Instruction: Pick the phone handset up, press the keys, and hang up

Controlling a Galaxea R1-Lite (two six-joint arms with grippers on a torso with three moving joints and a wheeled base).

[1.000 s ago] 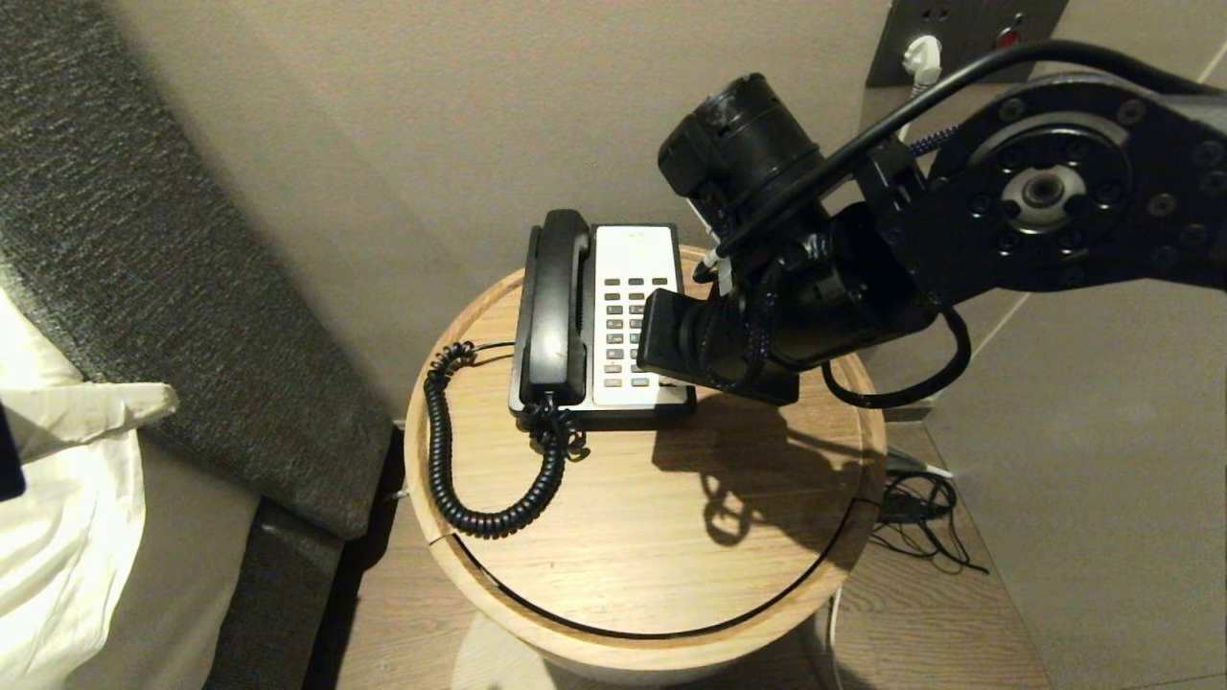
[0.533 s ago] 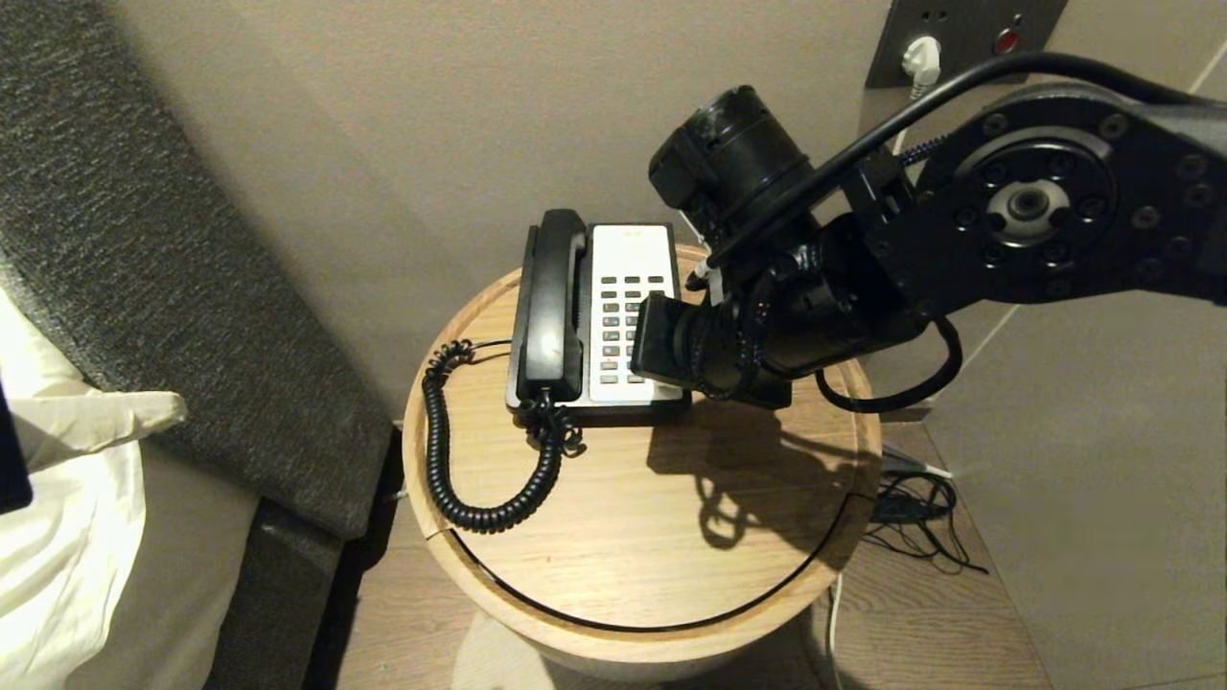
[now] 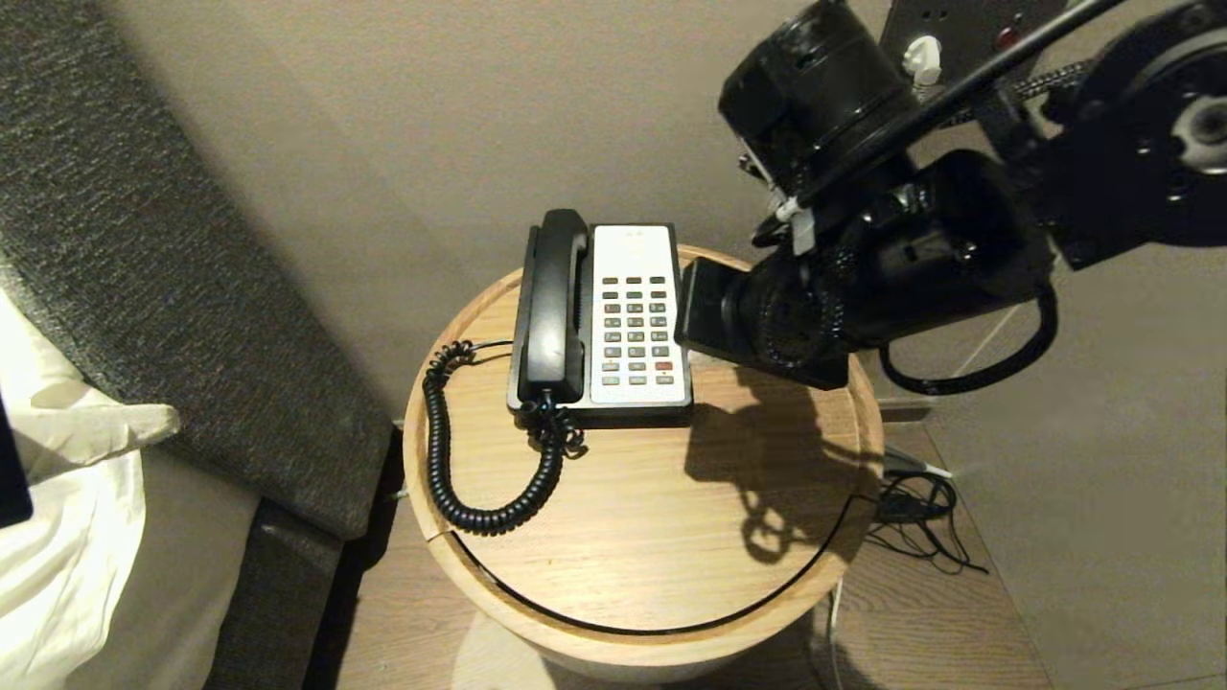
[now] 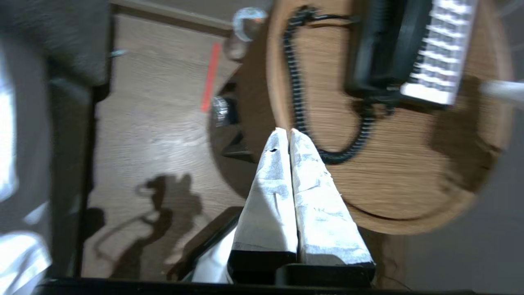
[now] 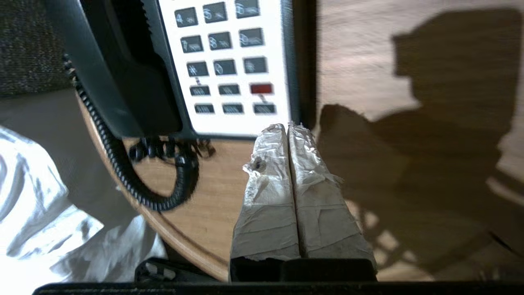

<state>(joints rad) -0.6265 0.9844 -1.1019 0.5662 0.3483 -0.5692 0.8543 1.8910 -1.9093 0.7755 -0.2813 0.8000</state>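
The black phone handset [image 3: 551, 297] lies in its cradle on the left side of the phone base, with its coiled cord [image 3: 446, 450] looping over the round wooden table [image 3: 652, 517]. To its right are the keys [image 3: 635, 331], dark grey with one red, on the white faceplate. My right arm [image 3: 863, 268] hangs above the table beside the phone's right edge. In the right wrist view the right gripper [image 5: 287, 126] is shut and empty, its tips just off the near right corner of the keys [image 5: 223, 65]. The left gripper [image 4: 285, 131], also shut and empty, is off the table's near left edge.
A dark upholstered headboard [image 3: 144, 240] and white bedding [image 3: 57, 498] stand to the left of the table. A wall plate with a white plug [image 3: 922, 57] is behind my right arm. Loose cables [image 3: 911, 508] lie on the floor to the right.
My right arm has lifted and swung right, off the keypad. The whole grid with the red key now shows. The handset has stayed in its cradle.
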